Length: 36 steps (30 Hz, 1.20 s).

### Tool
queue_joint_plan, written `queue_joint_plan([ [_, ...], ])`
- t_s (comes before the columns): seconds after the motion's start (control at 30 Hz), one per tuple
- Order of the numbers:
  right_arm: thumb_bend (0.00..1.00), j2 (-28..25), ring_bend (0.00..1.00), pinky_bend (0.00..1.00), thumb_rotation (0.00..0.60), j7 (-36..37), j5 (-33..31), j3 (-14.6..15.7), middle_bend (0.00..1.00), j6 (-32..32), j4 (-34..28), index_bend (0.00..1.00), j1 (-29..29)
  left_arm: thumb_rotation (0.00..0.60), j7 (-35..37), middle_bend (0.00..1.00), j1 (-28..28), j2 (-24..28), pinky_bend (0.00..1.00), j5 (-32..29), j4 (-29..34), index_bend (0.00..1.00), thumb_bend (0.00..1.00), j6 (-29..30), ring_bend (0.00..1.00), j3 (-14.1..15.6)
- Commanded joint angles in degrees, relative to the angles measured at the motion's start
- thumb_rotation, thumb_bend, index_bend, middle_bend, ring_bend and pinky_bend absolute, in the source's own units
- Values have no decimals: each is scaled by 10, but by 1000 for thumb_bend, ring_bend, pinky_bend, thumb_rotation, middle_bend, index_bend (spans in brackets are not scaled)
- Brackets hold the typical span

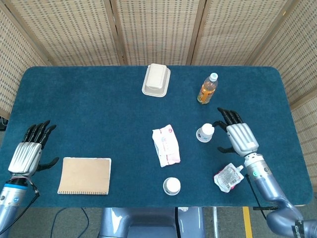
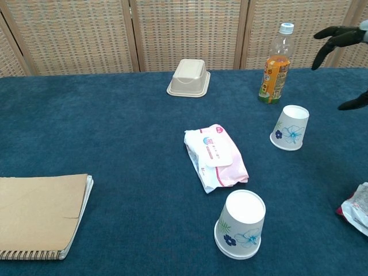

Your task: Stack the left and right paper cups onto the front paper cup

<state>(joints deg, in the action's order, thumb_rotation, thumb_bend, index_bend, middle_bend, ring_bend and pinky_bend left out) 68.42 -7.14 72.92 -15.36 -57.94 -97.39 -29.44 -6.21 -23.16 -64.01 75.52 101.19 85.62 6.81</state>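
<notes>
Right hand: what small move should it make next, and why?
Probably the right hand should ease leftward and lower around the right cup. It is open beside that upside-down cup, apparently not touching it, and the front cup has nothing stacked on it yet.

Table [image 2: 115, 126] dark blue. Both paper cups white with blue flower print: front cup [image 2: 241, 225], right cup [image 2: 290, 127]. Wipes pack [image 2: 215, 156] white and pink. Bottle [image 2: 276, 63] orange with white cap. Box [image 2: 188, 77] beige. Notebook [image 2: 40, 214] brown. Hands silver with black fingers: right hand [image 1: 238, 136], left hand [image 1: 28, 151].
</notes>
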Motion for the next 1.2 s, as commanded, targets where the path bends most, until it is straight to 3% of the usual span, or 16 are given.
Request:
queue_joint_plan([
  [0.03,192,29,0,0,600,-53,-71,-21,53,47,8,394,-52,600,13,0,4,6,0,8,-3,75,249,-14,0,-7],
  [0.43,219,80,0,0,600,-107,-185,-6,56,92,91,389,-108,600,17,0,21,10,0,19,-6,78,249,-35,0,-31],
  [1.0,219,128,0,0,600,-98,-243,12,40,145,208,336,-148,600,8,0,33,7,0,31,-10,78,249,-61,0,-54],
  [1.2,220,139,0,0,600,-100,-254,19,57,161,240,400,-160,600,9,0,36,6,0,33,-10,78,250,-70,0,-60],
])
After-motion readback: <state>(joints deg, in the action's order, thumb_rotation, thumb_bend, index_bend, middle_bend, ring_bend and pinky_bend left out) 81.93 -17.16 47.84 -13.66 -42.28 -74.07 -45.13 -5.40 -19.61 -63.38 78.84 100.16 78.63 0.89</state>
